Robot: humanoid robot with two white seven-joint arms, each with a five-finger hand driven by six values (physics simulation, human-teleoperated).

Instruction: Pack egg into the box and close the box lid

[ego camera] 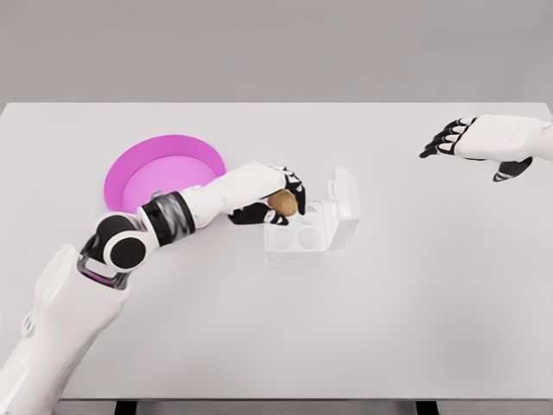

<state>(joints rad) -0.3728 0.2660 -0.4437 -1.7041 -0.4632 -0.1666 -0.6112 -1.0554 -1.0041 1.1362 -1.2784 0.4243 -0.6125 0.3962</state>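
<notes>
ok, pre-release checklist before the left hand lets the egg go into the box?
1. Egg held in left hand: ok, fingers wrap it.
2. Box lid open: ok, lid stands tipped back on the far right side.
3. Egg over a cup: ok roughly, it sits at the back left cup; exact centring cannot tell.
4. Cups free: ok for the three visible ones; the one beneath the egg cannot tell.
5. Right hand clear of the box: ok, open, far right.
6. Pink bowl clear of the box: ok, apart on the left.
</notes>
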